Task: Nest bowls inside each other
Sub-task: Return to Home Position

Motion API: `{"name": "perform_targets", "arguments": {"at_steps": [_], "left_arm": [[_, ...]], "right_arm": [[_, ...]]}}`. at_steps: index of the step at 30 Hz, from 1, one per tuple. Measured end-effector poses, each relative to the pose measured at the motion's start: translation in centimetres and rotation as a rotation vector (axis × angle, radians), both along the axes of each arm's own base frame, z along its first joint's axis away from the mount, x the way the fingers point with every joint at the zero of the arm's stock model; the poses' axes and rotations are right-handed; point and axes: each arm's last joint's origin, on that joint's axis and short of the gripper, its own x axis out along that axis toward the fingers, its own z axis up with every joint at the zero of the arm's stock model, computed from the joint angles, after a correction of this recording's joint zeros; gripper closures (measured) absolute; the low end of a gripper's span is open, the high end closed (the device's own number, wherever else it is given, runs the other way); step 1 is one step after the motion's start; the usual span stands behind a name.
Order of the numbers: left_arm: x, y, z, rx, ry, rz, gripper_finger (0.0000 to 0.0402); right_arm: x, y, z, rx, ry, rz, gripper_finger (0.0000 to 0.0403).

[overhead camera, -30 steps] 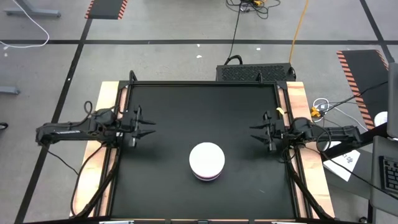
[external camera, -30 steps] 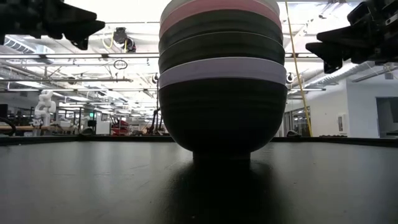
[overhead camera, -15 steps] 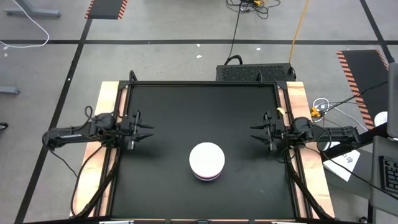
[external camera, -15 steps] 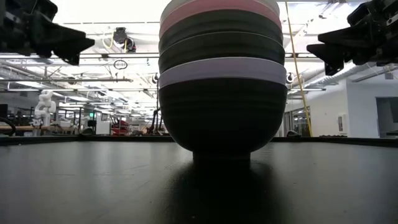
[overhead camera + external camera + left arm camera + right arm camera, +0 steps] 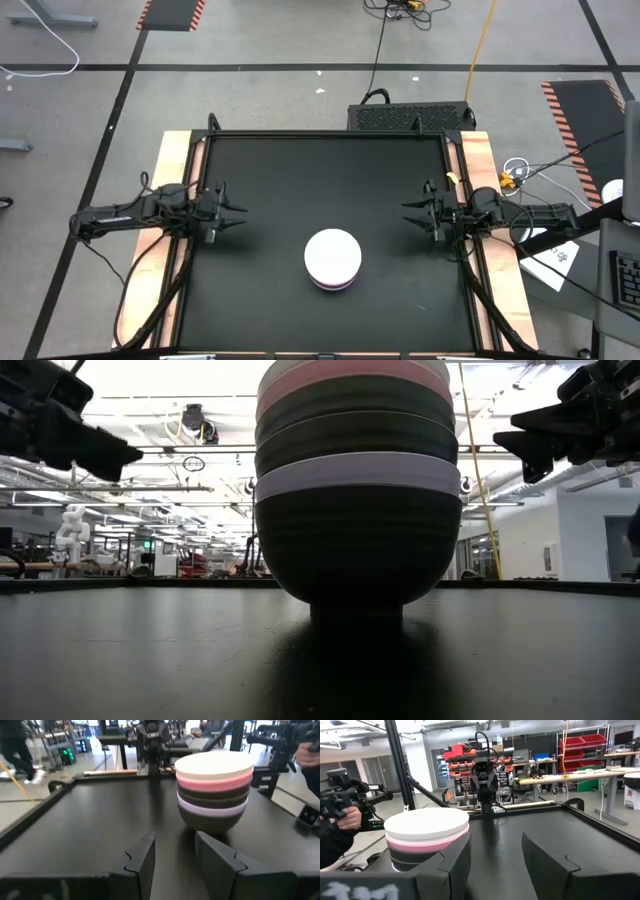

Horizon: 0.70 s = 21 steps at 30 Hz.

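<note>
The bowls [image 5: 332, 258] stand nested in one stack near the middle of the black table, slightly toward its near edge. A white bowl is on top, pink under it, then black ones with a lavender rim between them [image 5: 358, 510] [image 5: 214, 790] [image 5: 426, 837]. The bottom black bowl's foot [image 5: 356, 610] rests on the table. My left gripper [image 5: 238, 211] [image 5: 175, 837] hovers open by the table's left edge, pointing at the stack from well away. My right gripper [image 5: 408, 214] [image 5: 495, 840] hovers open by the right edge, also apart from it.
A black metal frame [image 5: 330, 133] rims the table, with wooden boards [image 5: 480, 165] along both sides. A person's hand with a camera rig [image 5: 340, 815] shows beyond the table. Bare black surface lies all around the stack.
My left gripper has drawn back a little toward the table's left edge and sunk somewhat, its fingers still apart. The stack and my right gripper have kept still.
</note>
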Motion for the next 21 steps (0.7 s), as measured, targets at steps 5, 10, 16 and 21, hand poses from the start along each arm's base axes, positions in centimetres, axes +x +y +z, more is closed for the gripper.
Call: {"name": "perform_targets", "arguments": {"at_steps": [5,10,16,21], "left_arm": [[0.24,-0.07,-1.05,-0.022,0.066,-0.032,0.0261],[0.33,-0.19,-1.20,-0.014,0.085,-0.079,0.0261],[0.33,-0.19,-1.20,-0.015,0.085,-0.079,0.0261],[0.41,-0.12,-1.29,-0.025,0.098,-0.054,0.0261]], "right_arm": [[0.02,0.00,-0.27,0.015,0.028,0.002,0.0234],[0.02,0.02,-0.35,0.005,0.036,0.006,0.0234],[0.01,0.02,-0.15,-0.005,0.015,0.005,0.0234],[0.01,0.01,-0.16,-0.011,0.017,0.003,0.0234]]}}
